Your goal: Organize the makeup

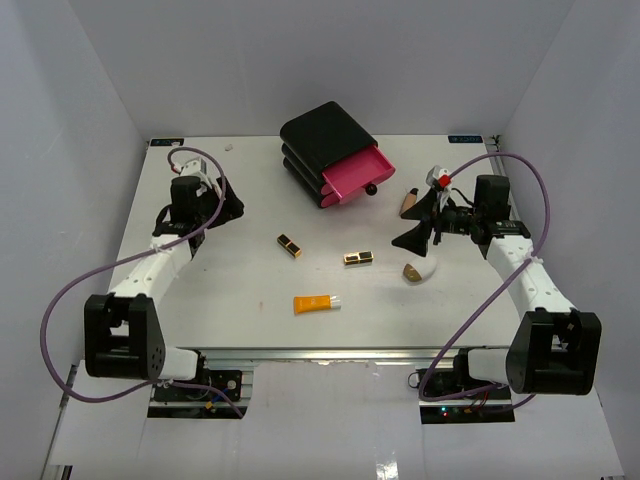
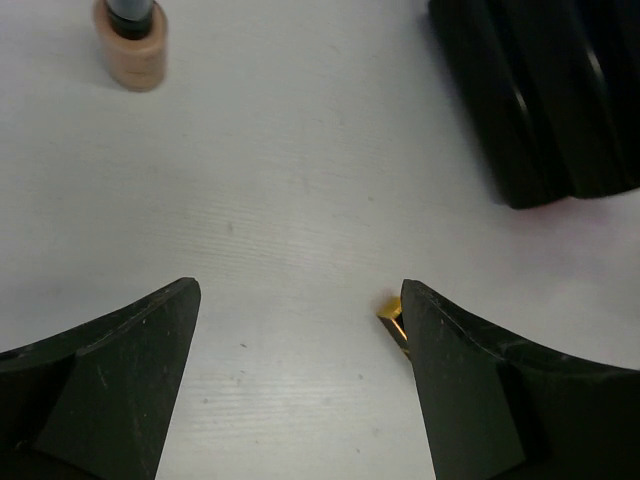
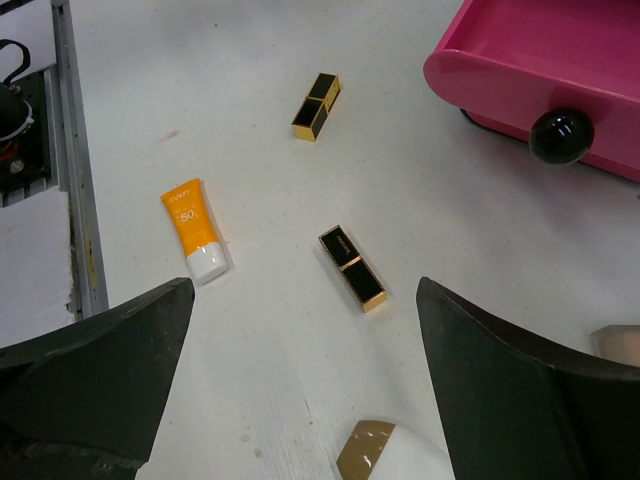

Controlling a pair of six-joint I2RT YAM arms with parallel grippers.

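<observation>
The left gripper [image 1: 232, 205] stands at the left rear of the table [image 1: 250, 285] with its jaws spread wide and nothing held. The right gripper [image 1: 415, 228], on the right side, is spread the same way and also holds nothing.

All five items lie loose on the table:
- The bottle [image 1: 410, 203] is just beside the right gripper on its far side.
- The egg [image 1: 418, 270] is just beside the right gripper on its near side.
- The right lipstick [image 1: 358, 258] lies near that gripper, toward the centre.
- The left lipstick [image 1: 290, 245] lies between the two grippers, nearer the left one.
- The tube [image 1: 316, 303] lies toward the front edge, well apart from both grippers.

The box [image 1: 325, 140] stands at the rear with one pink drawer [image 1: 355, 172] pulled out.

The top view does not make out the left jaws. The left wrist view shows them apart with only table between, and a gold lipstick end just beside the jaw on the right of that picture. Which lipstick it is cannot be told there. Another small thing appears far off at upper left in that view.

The right wrist view alone shows the print on the tube and its white cap turned toward the camera. It shows the egg low between the jaws, touching neither
</observation>
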